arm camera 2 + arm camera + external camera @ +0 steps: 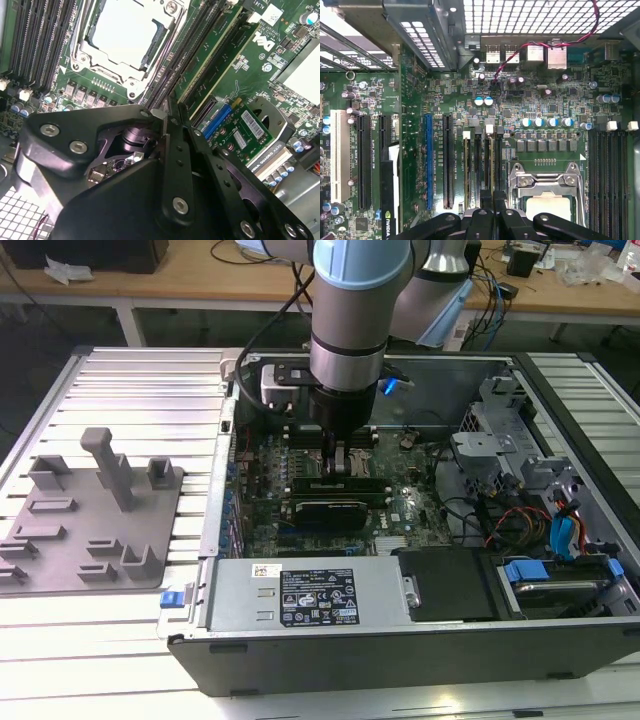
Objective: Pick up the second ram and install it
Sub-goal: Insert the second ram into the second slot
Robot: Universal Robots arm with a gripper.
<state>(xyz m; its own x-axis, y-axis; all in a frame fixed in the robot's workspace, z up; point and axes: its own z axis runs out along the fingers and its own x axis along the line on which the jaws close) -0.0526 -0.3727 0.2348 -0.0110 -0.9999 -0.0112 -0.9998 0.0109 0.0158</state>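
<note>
The second ram [318,483] stands on edge in a slot of the green motherboard [405,505], inside the open computer case. In the second wrist view it is the long green stick [207,52] running away from my fingertips. My gripper [345,471] hangs straight above it, tips at its top edge. The black fingers [175,165] are pressed together in both wrist views, the gripper [493,209] sitting over the slot rows beside the CPU socket [547,200]. A second green stick [229,59] sits in the neighbouring slot.
The grey holder tray [90,520] lies on the slatted table at the exterior view's left. A black graphics card [325,512] sits just in front of the ram slots. The power supply [300,595], cables [520,520] and drive bays [560,585] crowd the case's front and right.
</note>
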